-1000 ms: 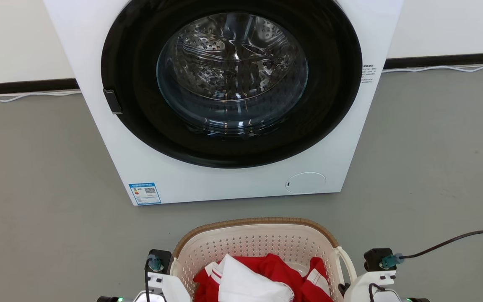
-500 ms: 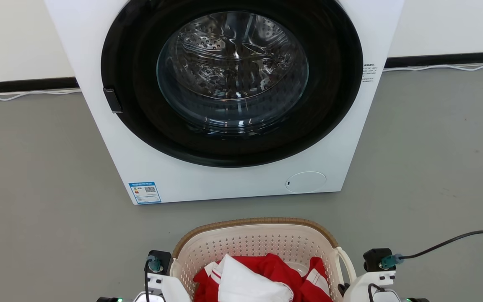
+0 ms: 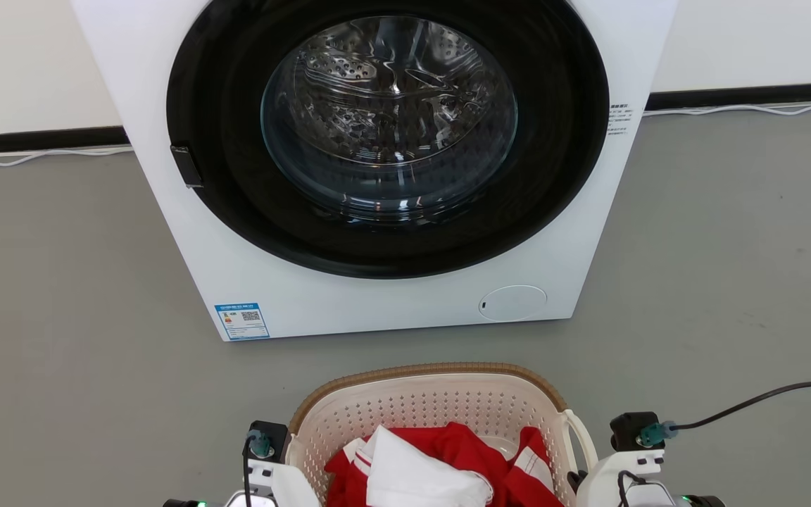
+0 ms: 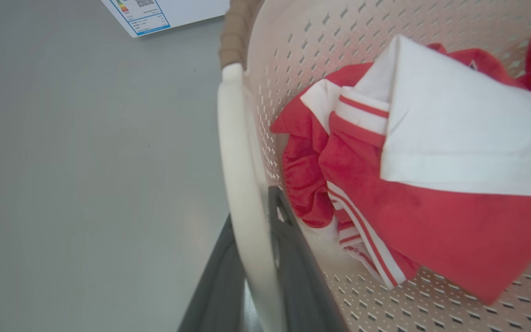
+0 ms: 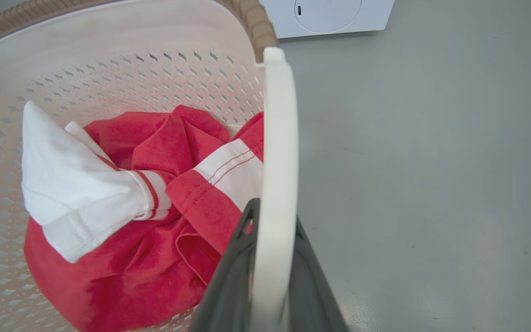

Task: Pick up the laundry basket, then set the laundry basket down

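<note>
The laundry basket [image 3: 426, 407] sits between both grippers. Its left handle [image 4: 238, 152] lies between the fingers of the left gripper [image 4: 251, 221], and its right handle [image 5: 279, 138] between those of the right gripper [image 5: 274, 216]. Clothes [image 3: 441, 465] lie in the basket, inward of each gripper. The washing machine [image 3: 377, 310] stands on the floor [image 3: 60, 352] ahead of the grippers, beyond the basket.

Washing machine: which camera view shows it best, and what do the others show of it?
Head view: the washing machine stands square ahead, door and drum visible. Left wrist view catches its labelled corner; right wrist view, its bottom edge with the round flap.
</note>
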Robot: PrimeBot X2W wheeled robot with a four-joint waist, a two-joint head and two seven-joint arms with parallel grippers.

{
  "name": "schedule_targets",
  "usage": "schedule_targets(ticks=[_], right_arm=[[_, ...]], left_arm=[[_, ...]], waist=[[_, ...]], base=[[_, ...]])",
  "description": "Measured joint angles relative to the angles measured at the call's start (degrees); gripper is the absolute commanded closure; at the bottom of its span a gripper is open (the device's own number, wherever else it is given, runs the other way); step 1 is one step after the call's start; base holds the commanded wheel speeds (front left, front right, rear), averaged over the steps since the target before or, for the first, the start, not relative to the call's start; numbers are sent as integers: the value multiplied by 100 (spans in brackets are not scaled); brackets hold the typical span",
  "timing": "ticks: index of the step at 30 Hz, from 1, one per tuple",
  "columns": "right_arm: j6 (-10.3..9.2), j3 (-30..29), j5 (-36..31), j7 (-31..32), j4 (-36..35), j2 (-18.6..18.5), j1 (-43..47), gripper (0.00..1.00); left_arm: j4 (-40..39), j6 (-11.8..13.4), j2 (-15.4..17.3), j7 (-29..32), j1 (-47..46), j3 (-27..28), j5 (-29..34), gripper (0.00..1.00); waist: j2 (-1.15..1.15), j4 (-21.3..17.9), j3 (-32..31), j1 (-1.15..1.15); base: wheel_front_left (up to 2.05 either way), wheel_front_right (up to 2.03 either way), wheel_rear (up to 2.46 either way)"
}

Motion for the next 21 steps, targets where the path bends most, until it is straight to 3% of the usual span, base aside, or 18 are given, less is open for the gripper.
schedule_targets(ticks=[21], right_arm=[[1, 352, 315, -261, 41, 8, -255, 100]], left_arm=[[71, 3, -3, -178, -234, -112, -56, 100]], waist=[[0, 24, 326, 0]], base=[[0, 0, 0]])
